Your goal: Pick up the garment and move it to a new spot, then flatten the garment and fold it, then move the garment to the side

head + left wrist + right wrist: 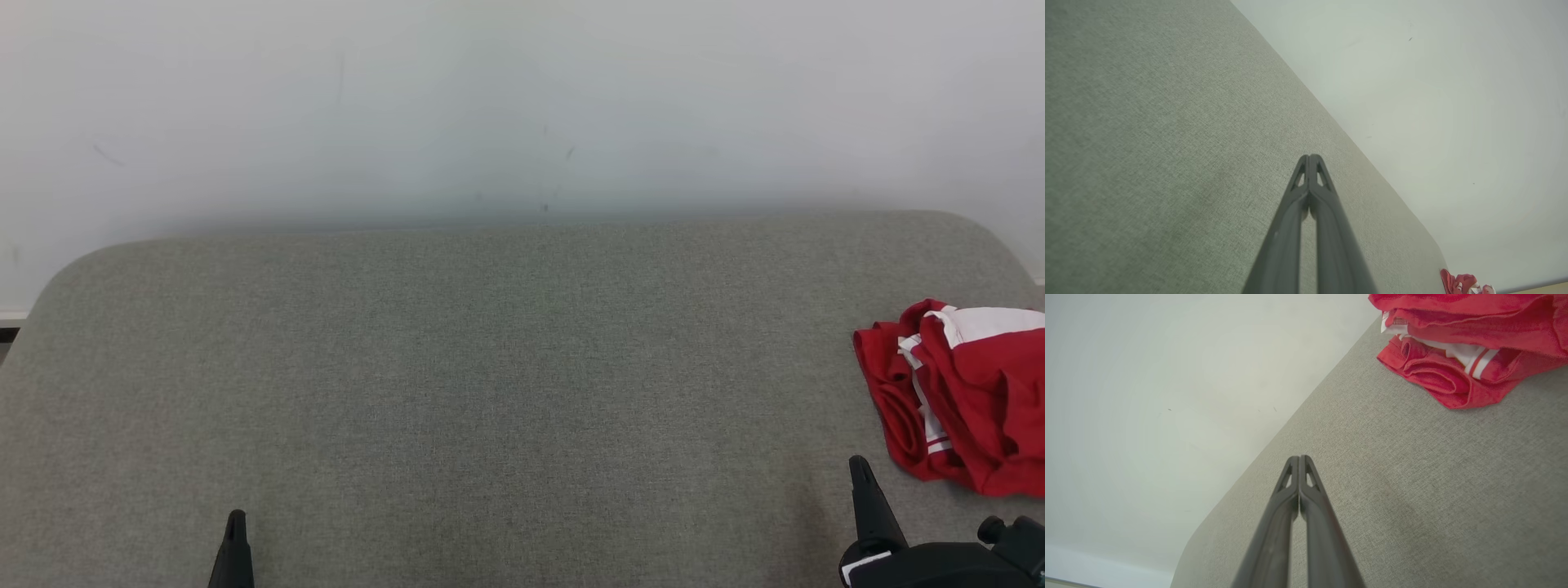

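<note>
A crumpled red garment [963,400] with white stripes lies at the right edge of the grey fabric surface [490,392], partly cut off by the head view. The right wrist view has the garment [1461,347] at the top right, and it is a small red patch [1459,282] at the bottom right of the left wrist view. My right gripper [859,467] is shut and empty, just left of and nearer than the garment, apart from it; its fingertips [1299,459] meet. My left gripper [236,518] sits at the lower left, shut and empty, fingertips [1309,157] together.
A pale wall [522,106] rises right behind the surface's far edge. The grey surface has rounded far corners [90,261] and drops off at both sides. Wide bare fabric stretches between the two grippers.
</note>
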### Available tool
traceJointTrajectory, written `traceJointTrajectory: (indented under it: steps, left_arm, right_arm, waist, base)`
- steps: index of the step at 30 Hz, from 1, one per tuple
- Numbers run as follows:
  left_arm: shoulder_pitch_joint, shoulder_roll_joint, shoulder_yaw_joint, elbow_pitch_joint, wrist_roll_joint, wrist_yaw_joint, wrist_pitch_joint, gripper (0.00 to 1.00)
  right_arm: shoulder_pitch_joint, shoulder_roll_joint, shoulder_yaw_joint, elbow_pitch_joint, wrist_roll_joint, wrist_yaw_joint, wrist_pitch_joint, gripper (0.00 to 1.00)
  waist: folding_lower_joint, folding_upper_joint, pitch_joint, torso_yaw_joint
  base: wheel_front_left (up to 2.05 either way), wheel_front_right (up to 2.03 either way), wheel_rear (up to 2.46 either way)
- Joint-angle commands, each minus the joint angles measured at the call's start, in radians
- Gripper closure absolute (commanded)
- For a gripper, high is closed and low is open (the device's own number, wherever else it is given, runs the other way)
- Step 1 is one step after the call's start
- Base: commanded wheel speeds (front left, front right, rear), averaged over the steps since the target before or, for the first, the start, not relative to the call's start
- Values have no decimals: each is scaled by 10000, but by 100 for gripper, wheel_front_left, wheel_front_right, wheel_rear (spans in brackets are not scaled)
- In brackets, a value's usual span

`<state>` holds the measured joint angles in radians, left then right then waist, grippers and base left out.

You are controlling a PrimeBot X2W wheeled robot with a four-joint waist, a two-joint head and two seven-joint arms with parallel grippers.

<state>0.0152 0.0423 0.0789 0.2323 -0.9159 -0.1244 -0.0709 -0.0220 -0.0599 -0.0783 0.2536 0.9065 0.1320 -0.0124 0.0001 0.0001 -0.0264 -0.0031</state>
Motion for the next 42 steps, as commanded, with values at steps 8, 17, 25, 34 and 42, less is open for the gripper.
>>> traceJointTrajectory:
  steps: [8, 17, 25, 34, 42]
  left_arm:
    - [-379, 71, 99, -70, -1071, -48, 274, 100]
    - [-538, 76, 137, -41, -2022, -56, 533, 100]
    - [-678, 80, 169, -14, -2826, -63, 746, 100]
    - [-801, 86, 209, 15, -3674, -71, 971, 100]
    - [-904, 89, 239, 37, -4274, -78, 1137, 100]
  right_arm:
    - [-325, 8, -81, -115, 1115, -10, 201, 100]
    - [-435, 21, -130, -116, 2097, -12, 379, 100]
    - [-503, 34, -169, -115, 2881, -13, 522, 100]
    - [-594, 48, -211, -111, 3719, -14, 669, 100]
    - [-662, 57, -242, -111, 4323, -16, 788, 100]
  waist:
    - [-1, -1, 30, 3]
    - [-1, -1, 63, 7]
    - [-1, -1, 93, 10]
    - [-1, -1, 126, 13]
    - [-1, -1, 152, 16]
  base:
    - [0, 0, 0]
    - [0, 0, 0]
    - [0, 0, 0]
    - [0, 0, 0]
    - [0, 0, 0]
